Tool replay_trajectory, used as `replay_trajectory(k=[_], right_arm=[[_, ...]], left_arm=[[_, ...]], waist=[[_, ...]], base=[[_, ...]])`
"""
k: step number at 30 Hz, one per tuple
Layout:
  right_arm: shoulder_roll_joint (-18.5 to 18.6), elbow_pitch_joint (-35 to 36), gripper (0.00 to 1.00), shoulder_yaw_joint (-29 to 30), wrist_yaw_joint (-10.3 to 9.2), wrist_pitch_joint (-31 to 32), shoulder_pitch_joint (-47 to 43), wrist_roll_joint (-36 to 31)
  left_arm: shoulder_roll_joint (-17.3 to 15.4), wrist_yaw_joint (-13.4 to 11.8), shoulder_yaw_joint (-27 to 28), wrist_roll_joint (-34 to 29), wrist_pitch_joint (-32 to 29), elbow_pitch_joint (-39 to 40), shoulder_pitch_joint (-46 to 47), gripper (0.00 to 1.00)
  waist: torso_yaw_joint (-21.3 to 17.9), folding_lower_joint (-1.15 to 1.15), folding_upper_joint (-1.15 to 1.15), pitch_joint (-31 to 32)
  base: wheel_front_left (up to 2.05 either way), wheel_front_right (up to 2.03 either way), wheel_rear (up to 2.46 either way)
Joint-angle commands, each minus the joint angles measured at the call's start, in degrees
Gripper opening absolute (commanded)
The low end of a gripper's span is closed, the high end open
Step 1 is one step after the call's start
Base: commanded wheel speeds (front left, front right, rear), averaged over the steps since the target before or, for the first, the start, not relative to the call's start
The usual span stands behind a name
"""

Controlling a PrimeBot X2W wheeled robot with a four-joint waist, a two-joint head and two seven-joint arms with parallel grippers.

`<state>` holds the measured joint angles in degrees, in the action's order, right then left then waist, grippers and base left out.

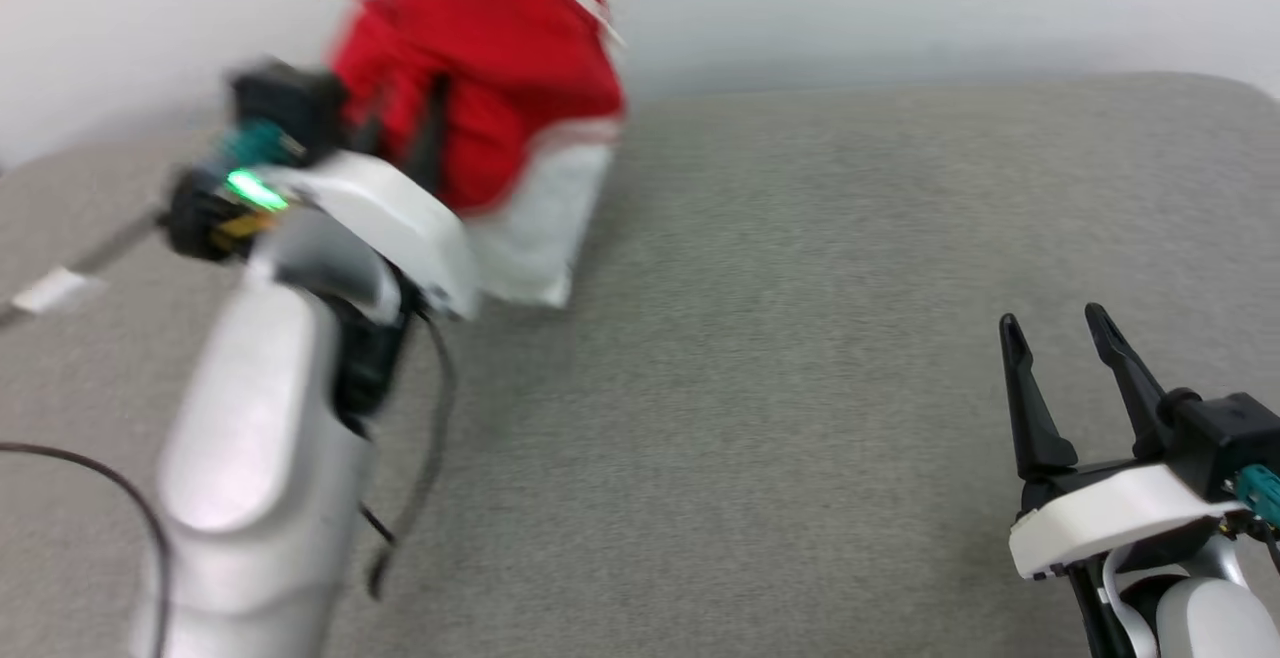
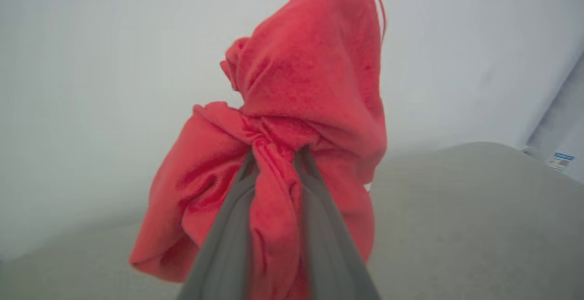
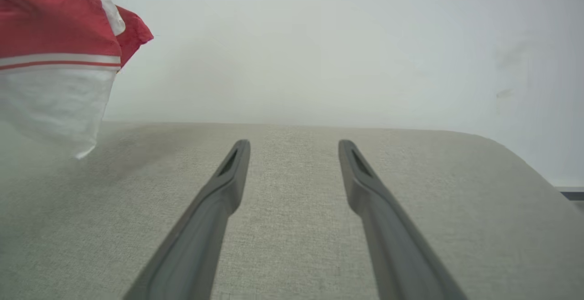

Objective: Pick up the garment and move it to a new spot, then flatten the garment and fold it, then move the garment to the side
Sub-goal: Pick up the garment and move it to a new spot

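Between the fingers of the raised left claw, a twisted bunch of the red garment is clamped, with the rest draped around the tips above the grey cushion. The head view shows the right claw low, its fingers apart and empty. The right wrist view adds a white sleeve hanging well left of its tips.

Head view's upper left is pretty smeared: the garment is cut off by the top edge, and the left hand has its fingertips buried in red folds.
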<state>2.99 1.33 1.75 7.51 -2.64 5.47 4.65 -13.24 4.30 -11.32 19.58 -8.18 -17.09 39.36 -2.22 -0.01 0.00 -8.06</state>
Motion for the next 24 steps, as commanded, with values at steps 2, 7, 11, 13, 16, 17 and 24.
replay_trajectory(k=[2,7,11,13,16,17,24], right_arm=[[-0.2,0.4,1.0,0.4,-0.04,0.2,-1.4,0.5],[-0.2,1.0,1.0,0.9,-0.04,0.8,-2.2,1.0],[-0.2,1.3,1.0,0.8,-0.03,0.9,-2.3,1.2],[-0.2,1.5,1.0,0.9,-0.04,1.0,-2.4,1.2],[-0.2,1.5,1.0,1.5,-0.04,1.0,-2.7,1.3],[-0.2,1.5,1.0,1.6,-0.03,1.0,-2.8,1.3],[-0.2,1.7,1.0,2.9,-0.04,1.2,-3.4,0.6]], left_arm=[[2.8,0.6,-2.6,0.7,0.9,0.3,-3.7,0.0],[7.3,2.0,-9.8,1.7,2.7,-1.7,-10.8,0.0],[8.8,2.5,-15.4,1.8,4.0,-4.9,-15.9,0.0],[9.1,2.6,-17.2,1.8,4.8,-6.7,-17.6,0.0],[9.6,2.8,-20.2,1.5,6.7,-8.5,-19.2,0.32],[9.5,2.8,-20.8,1.8,7.6,-8.9,-19.7,1.0],[9.8,2.4,-22.0,0.8,19.2,-4.6,-18.3,1.0]], waist=[[-3.9,0.01,0.0,1.1],[-6.3,0.01,0.0,0.9],[-7.1,0.01,0.0,0.7],[-7.2,0.01,0.0,0.6],[-6.4,0.01,0.0,0.6],[-6.1,0.01,0.0,0.8],[-2.2,0.01,0.0,3.1]], base=[[0.0,0.0,0.0],[0.0,0.0,0.0],[0.0,0.0,0.0],[0.0,0.0,0.0],[0.0,0.0,0.0],[0.0,0.0,0.0],[0.0,0.0,0.0]])
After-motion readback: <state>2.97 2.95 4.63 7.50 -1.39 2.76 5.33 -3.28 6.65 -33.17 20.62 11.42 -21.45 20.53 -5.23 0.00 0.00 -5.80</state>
